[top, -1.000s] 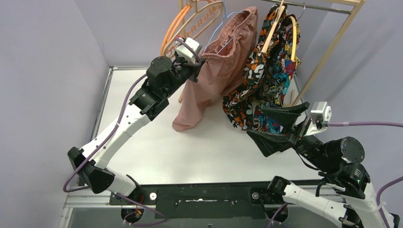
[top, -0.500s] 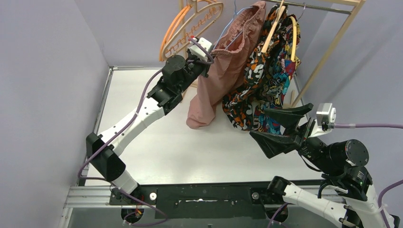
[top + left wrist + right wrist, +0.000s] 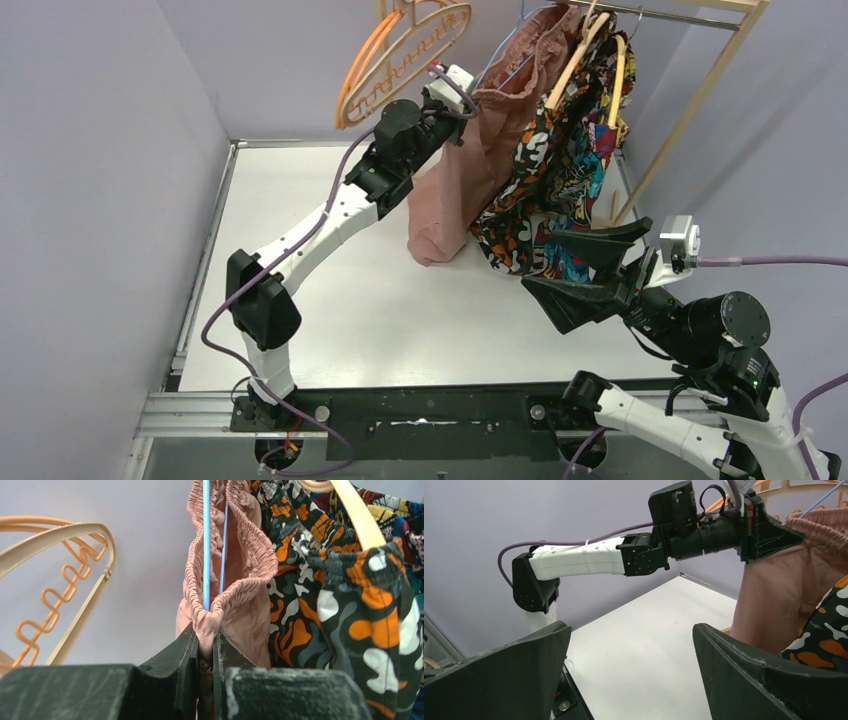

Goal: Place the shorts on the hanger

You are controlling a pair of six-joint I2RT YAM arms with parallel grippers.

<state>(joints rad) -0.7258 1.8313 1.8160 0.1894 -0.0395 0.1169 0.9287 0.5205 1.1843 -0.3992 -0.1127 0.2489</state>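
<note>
My left tool (image 3: 205, 647) is clamped on the pink shorts (image 3: 245, 605) at the waistband. The blue wire hanger (image 3: 205, 545) is threaded inside it, just beside the patterned garment (image 3: 350, 605). My right tool (image 3: 537, 258) gapes wide, empty. If I let go carelessly, the waistband could slide off the thin wire.

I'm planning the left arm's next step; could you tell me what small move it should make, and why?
Probably move the left gripper slightly right along the rail, toward the patterned garments: it is shut on the shorts at the waistband, the hanger wire inside, and whether the hook has caught the rail cannot be told.
</note>
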